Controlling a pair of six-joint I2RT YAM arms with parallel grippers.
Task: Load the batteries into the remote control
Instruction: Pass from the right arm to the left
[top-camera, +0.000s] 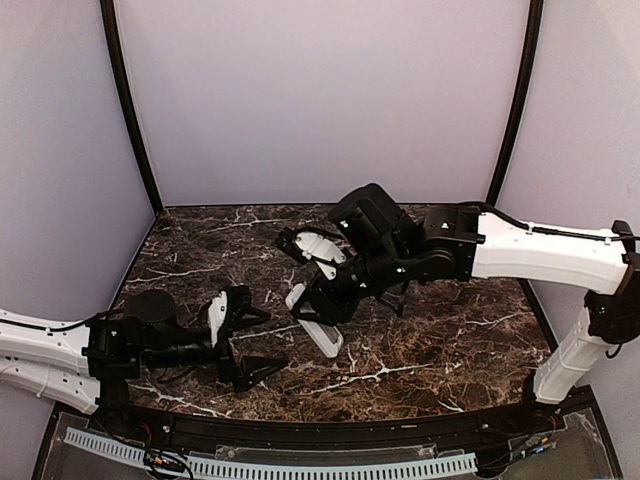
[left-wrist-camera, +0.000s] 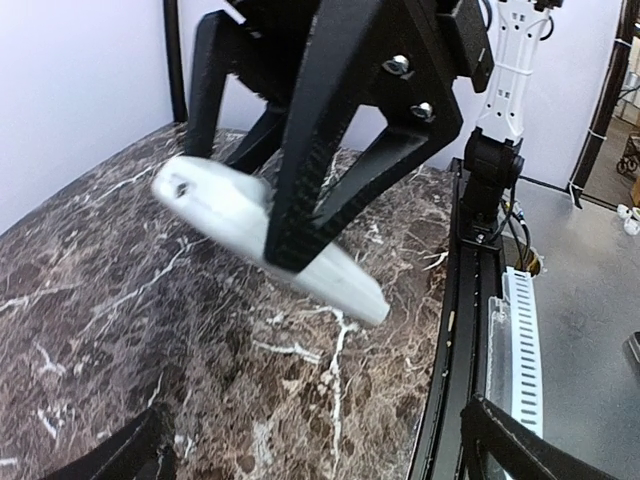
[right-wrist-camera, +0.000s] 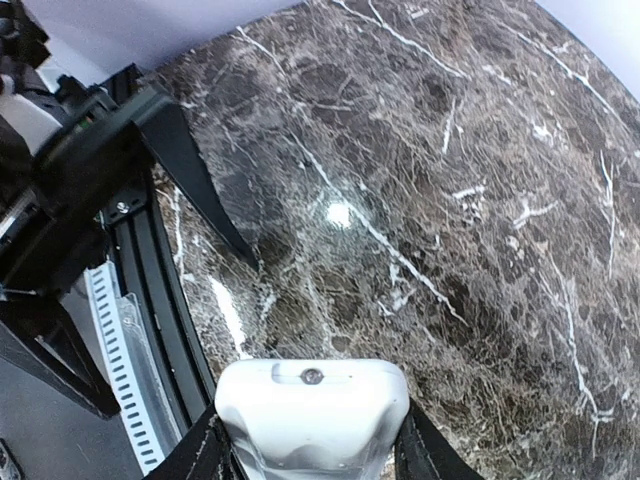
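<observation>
Pale lilac walls (top-camera: 320, 100) enclose a dark brown marble table (top-camera: 450, 330) veined with white. The right arm (top-camera: 540, 250), white with black joints, reaches in from the right edge across to the middle of the table. The left arm (top-camera: 40, 350) enters at the near left corner and is held well above the stone. A black rail with a white slotted strip (top-camera: 270, 465) runs along the near edge. The right gripper (top-camera: 315, 315) points down and to the near left, its two black fingers (left-wrist-camera: 300, 190) clamped on the sides of the remote control (top-camera: 322, 332). The remote is a slim white handset at the centre of the table, lying at a slant with one end towards the near right. In the left wrist view it appears held above the marble rather than resting on it. In the right wrist view its rounded end (right-wrist-camera: 312, 405) sits between the two fingers. The left gripper (top-camera: 272, 338) is just to the near left of the remote, not touching it, jaws spread wide with nothing between them. The batteries cannot be picked out against the dark stone in any view.
</observation>
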